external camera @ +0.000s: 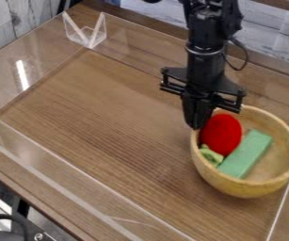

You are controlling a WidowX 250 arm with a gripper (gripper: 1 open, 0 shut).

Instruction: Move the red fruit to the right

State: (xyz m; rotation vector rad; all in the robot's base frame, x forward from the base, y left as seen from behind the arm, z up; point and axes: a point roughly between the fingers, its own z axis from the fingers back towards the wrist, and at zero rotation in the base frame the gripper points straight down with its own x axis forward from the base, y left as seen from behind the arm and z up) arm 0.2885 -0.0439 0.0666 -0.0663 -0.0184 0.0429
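My gripper (pixel 202 120), pointing straight down with jaws shut, rests against the left side of the red fruit (pixel 222 133), which sits inside the wooden bowl (pixel 280 179), beside a green block (pixel 246 154), on the table (pixel 96 122).

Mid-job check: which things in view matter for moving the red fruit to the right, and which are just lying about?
Part of the job:
- red fruit, in the wooden bowl, leafy cap down
- gripper, pointing down, shut at the fruit's left side

Lying about:
- wooden bowl, which holds the fruit
- green block, in the bowl beside the fruit
- clear plastic stand, far corner of the table
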